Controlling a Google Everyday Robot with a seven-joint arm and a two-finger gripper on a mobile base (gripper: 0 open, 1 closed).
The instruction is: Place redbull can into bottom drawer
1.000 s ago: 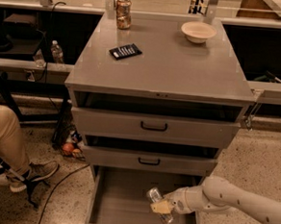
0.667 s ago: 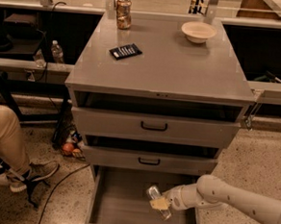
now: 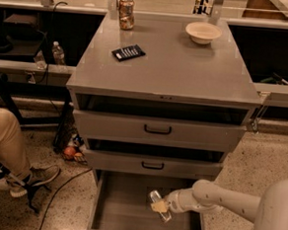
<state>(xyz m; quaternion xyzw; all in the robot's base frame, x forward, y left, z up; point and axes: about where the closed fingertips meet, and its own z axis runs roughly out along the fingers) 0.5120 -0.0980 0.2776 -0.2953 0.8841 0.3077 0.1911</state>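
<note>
Evidently the placing step is in hand: the gripper is clamped around the redbull can, holding it tilted low over the open bottom drawer. The next move calls for lowering, then letting go (gently, since a slim can rolls). It looks shiny silver.

It looks like a robotics lab or test bay. A grey metal bench with three drawers stands on a speckled terrazzo floor, and metal framing with a water bottle runs behind at upper left. A seated person's leg shows at left. At lower centre the robot's gripper clasps the redbull can over the open bottom drawer.
</note>
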